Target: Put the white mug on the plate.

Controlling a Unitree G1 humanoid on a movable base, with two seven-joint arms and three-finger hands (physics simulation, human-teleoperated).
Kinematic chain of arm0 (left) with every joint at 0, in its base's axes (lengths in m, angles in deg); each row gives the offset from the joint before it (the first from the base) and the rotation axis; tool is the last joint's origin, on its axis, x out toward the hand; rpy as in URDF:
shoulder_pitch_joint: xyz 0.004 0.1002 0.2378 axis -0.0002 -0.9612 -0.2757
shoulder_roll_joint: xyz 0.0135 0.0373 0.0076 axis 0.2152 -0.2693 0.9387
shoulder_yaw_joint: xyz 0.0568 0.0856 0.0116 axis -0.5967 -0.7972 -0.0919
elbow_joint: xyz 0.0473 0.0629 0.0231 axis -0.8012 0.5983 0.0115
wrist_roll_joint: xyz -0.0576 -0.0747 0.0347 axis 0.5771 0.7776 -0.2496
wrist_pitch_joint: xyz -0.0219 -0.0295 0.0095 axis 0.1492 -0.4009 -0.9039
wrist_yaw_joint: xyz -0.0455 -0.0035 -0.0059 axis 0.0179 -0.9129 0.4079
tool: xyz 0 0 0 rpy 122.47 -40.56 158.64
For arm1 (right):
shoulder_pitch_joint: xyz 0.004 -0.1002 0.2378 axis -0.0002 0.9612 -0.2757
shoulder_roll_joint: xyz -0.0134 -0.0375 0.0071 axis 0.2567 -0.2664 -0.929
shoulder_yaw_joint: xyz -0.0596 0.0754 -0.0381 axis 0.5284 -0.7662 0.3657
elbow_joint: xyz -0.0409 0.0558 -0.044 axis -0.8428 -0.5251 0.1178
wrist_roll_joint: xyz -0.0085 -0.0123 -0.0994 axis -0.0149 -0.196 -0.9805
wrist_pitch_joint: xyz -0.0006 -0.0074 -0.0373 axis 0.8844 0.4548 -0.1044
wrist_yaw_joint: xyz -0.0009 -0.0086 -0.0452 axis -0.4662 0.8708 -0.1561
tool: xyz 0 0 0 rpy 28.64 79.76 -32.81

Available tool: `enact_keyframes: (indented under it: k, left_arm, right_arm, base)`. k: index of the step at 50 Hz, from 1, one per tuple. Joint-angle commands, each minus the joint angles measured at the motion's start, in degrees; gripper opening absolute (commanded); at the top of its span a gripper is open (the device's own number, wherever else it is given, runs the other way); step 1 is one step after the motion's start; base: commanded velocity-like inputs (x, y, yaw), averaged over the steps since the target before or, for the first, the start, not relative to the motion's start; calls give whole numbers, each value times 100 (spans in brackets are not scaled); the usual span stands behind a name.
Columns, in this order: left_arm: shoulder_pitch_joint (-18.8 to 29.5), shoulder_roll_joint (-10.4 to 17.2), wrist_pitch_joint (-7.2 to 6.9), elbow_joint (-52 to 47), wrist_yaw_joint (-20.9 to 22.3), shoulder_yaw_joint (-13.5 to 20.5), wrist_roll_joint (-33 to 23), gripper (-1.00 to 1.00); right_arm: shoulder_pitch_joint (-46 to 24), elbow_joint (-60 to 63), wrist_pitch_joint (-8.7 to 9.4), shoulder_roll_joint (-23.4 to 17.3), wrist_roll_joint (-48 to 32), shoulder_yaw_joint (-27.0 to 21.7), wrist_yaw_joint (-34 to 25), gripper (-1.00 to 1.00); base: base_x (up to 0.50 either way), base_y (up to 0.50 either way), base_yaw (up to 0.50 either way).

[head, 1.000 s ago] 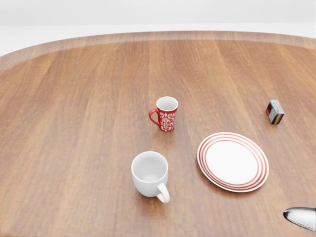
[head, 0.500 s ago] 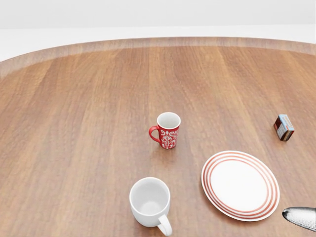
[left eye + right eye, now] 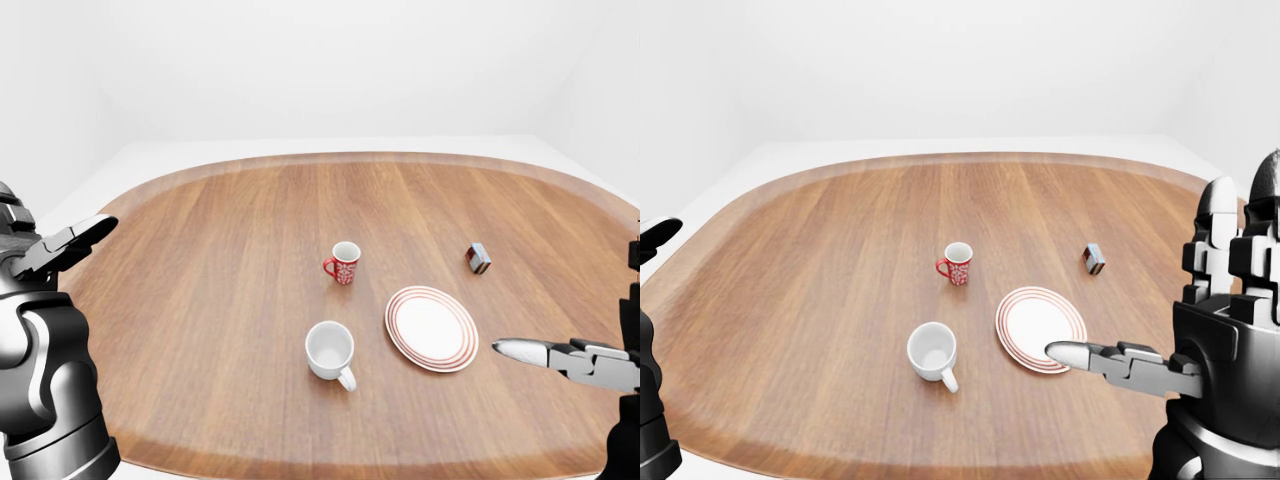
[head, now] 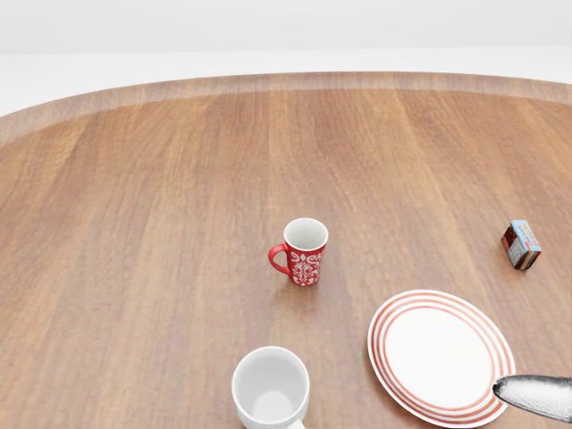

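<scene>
The white mug stands upright on the wooden table, handle toward the bottom right of the left-eye view. Right of it lies the empty white plate with red rings, a small gap between them. My right hand hovers open to the right of the plate, one long finger stretched over the plate's lower rim in the right-eye view. My left hand is raised at the far left edge of the table, fingers extended and open, holding nothing. In the head view the mug is cut by the bottom edge.
A red patterned mug stands above the white mug, handle to the left. A small coloured box lies above and right of the plate. The table's rounded rim runs along the top and bottom of the eye views.
The whole head view has shifted: mugs, plate and box all slid down the picture, so the camera moved. My right fingertip edged slightly left.
</scene>
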Motion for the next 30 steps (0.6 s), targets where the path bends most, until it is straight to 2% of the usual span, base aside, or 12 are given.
enact_keyframes:
  k: [1,5,10,11,12,14,17,21,24,28,30]
  left_arm:
    - [-2,-10,0,-4,0,-8,-15,100]
    - [3,-16,0,7,8,-19,-27,100]
    - [-1,-18,0,-6,9,-19,-26,100]
    - [2,-17,0,-2,11,-19,-25,100]
    - [3,-16,0,-2,10,-18,-25,100]
    - [5,-15,0,10,15,-18,-25,100]
    - [8,-15,0,32,22,-21,-29,100]
    - [7,-8,0,8,8,-14,-12,100]
    - [4,-7,0,-15,0,-13,-6,100]
    - [-5,-21,0,-22,2,-18,-10,100]
    - [5,-19,0,-12,0,-22,-15,100]
  right_arm:
    - [-50,-30,0,-88,-365,349,-130,100]
    - [-237,9,0,-284,-736,670,-230,100]
    - [-1128,114,0,-984,-1523,1338,-384,100]
    - [-1471,-46,0,-1320,-1917,1777,-417,100]
    - [-1754,-164,0,-1467,-2181,2027,-480,100]
    - [-2330,-443,0,-1722,-2657,2492,-694,100]
    - [-3008,-963,0,-1900,-3330,3039,-1158,100]
    - [-3634,-1846,0,-1841,-4265,3471,-1944,100]
    - [-3909,-2488,0,-1555,-5066,3845,-2613,100]
    - [-4254,-2994,0,-940,-5986,3830,-2613,100]
    - [-4512,-3288,0,-734,-6527,3979,-2613,100]
  base:
    - [0,0,0]
    - [0,0,0]
    - [0,0,0]
    - [0,0,0]
    - [0,0,0]
    - [0,0,0]
    - [0,0,0]
    - [0,0,0]
    - [0,0,0]
    - [0,0,0]
    - [0,0,0]
